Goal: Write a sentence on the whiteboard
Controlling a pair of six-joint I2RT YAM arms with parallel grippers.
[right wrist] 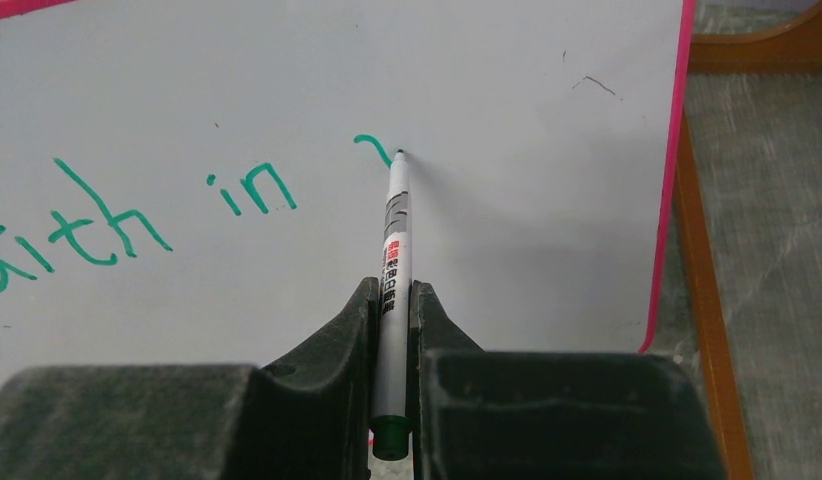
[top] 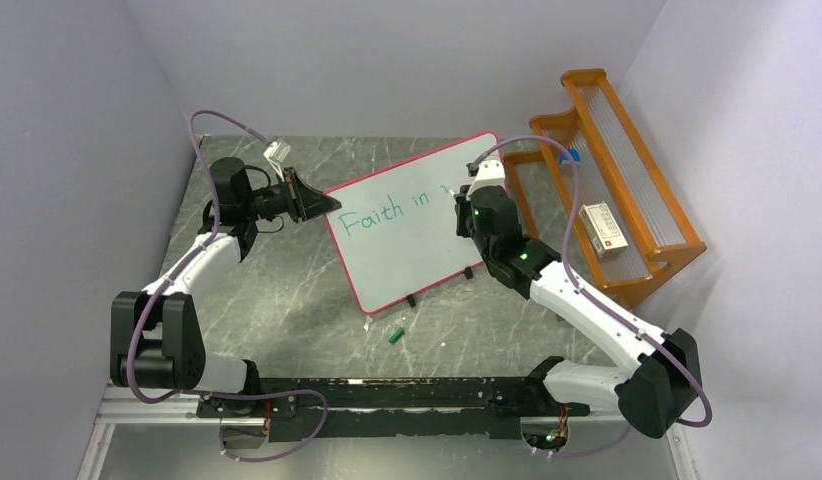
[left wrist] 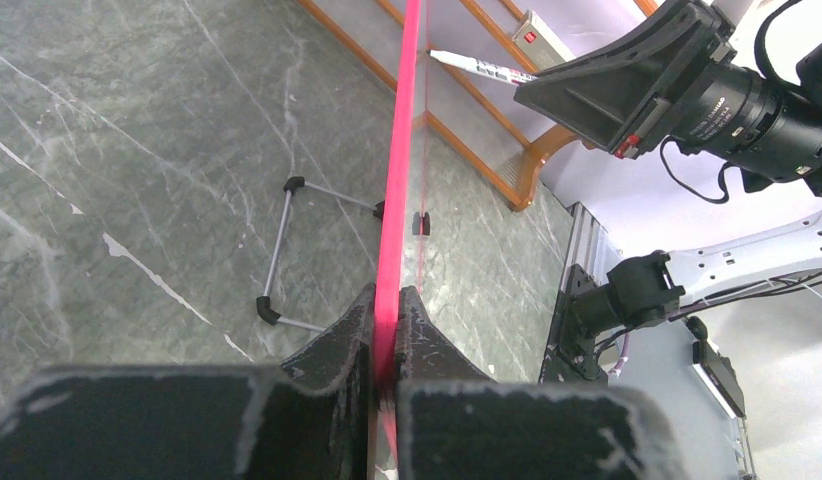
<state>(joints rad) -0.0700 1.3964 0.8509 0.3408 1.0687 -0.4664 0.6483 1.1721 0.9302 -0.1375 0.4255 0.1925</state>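
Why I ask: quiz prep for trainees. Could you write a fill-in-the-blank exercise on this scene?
The left pincer clamps the ____'s pink edge.
The right pincer holds a marker with ____ ink.
The last finished word of the sentence is ____.
Missing words: whiteboard, green, in.

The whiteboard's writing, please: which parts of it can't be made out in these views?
- Top view: the stroke after "in" is too unfinished to read as a letter.
- Right wrist: "Faith" is cut off at the left edge.
- Left wrist: the whiteboard is edge-on; no writing shows.
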